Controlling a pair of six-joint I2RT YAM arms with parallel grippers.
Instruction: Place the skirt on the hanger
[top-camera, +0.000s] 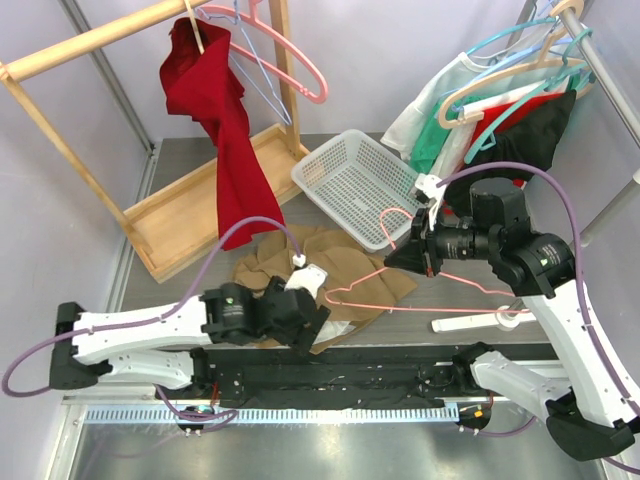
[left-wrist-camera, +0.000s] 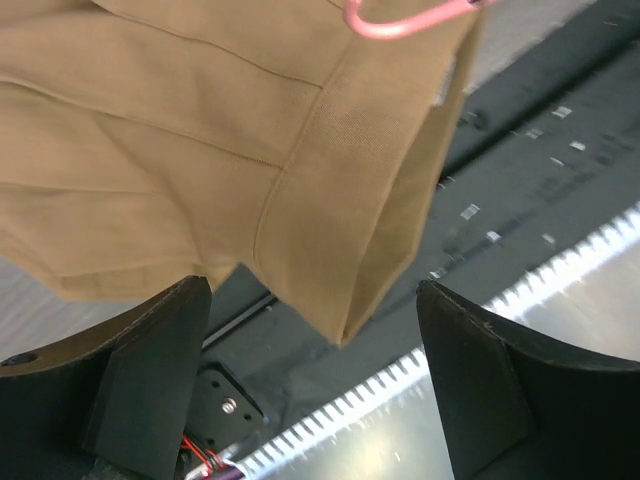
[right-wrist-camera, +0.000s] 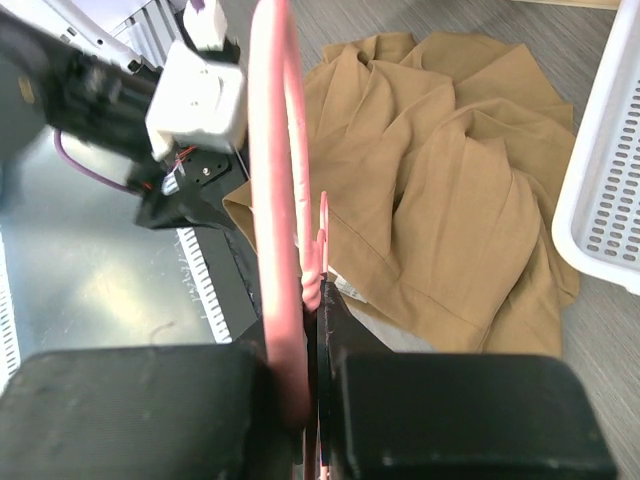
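Observation:
The tan skirt lies crumpled on the table in front of the arms. My right gripper is shut on the pink hanger near its hook and holds it over the skirt's right edge. In the right wrist view the hanger runs up from the shut jaws, with the skirt beyond. My left gripper sits at the skirt's near edge. In its wrist view it stands open, a fold of the skirt hangs above the gap, and a bit of the hanger shows at the top.
A white basket stands behind the skirt. A wooden rack at the back left carries a red garment and pink hangers. Clothes on hangers crowd the back right. A white bar lies by the right arm.

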